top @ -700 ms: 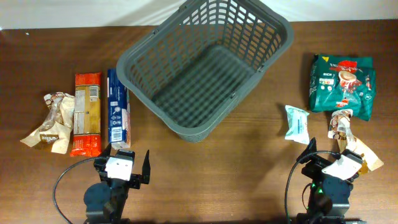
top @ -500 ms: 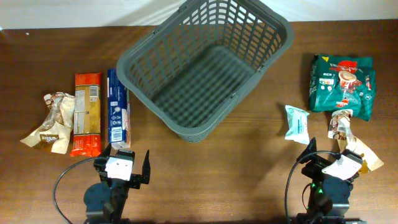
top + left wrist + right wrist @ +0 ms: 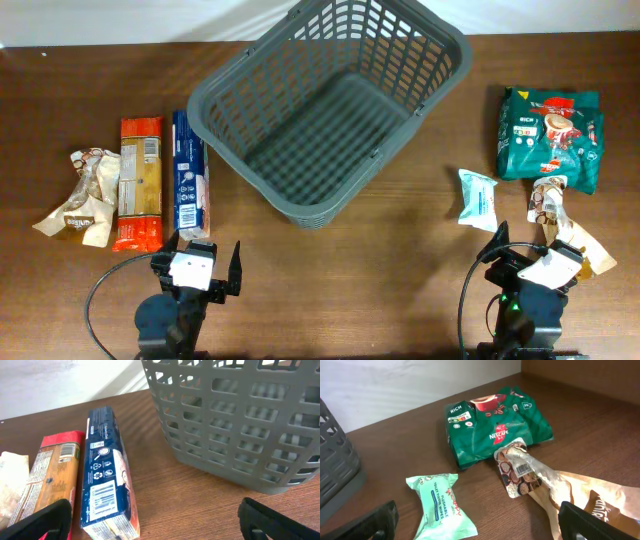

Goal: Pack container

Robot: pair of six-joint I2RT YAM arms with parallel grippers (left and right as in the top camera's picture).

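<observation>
Left tool (image 3: pixel 153 505): jaws wide | right tool (image 3: pixel 479 506): jaws wide | dark grey lattice basket (image 3: pixel 320 130): upright on tabletop (image 3: pixel 400 280), 12 o'clock of centre, 1 o'clock from left tool, 11 o'clock from right tool.

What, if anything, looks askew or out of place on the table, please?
The container sits diagonal to the table edges. A crumpled brown wrapper lies far left, and a crumpled packet on the right touches the green coffee bag. Nothing looks spilled.
</observation>
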